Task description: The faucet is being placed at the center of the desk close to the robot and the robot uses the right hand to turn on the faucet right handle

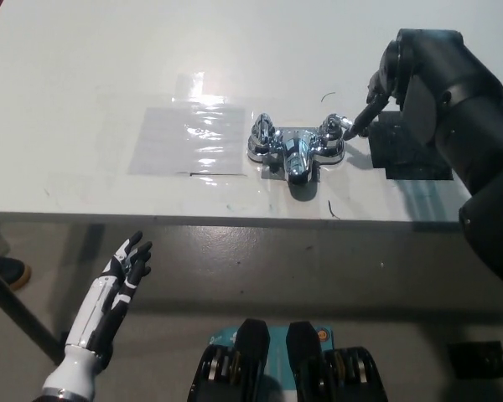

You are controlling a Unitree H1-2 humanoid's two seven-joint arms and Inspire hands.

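A chrome faucet (294,149) stands on the white desk (84,75) near its front edge, spout pointing toward me. Its right handle (333,128) sticks out to the right. My black right hand (375,96) hovers just right of that handle, one extended fingertip (352,131) touching or nearly touching the handle's tip. The hand holds nothing. My white left hand (124,272) rests below the desk edge at the lower left, fingers spread apart.
A clear taped plastic sheet (191,138) lies on the desk left of the faucet. A dark square patch (407,151) lies to the faucet's right, partly under my right arm. A dark shoe (4,270) shows on the floor at far left.
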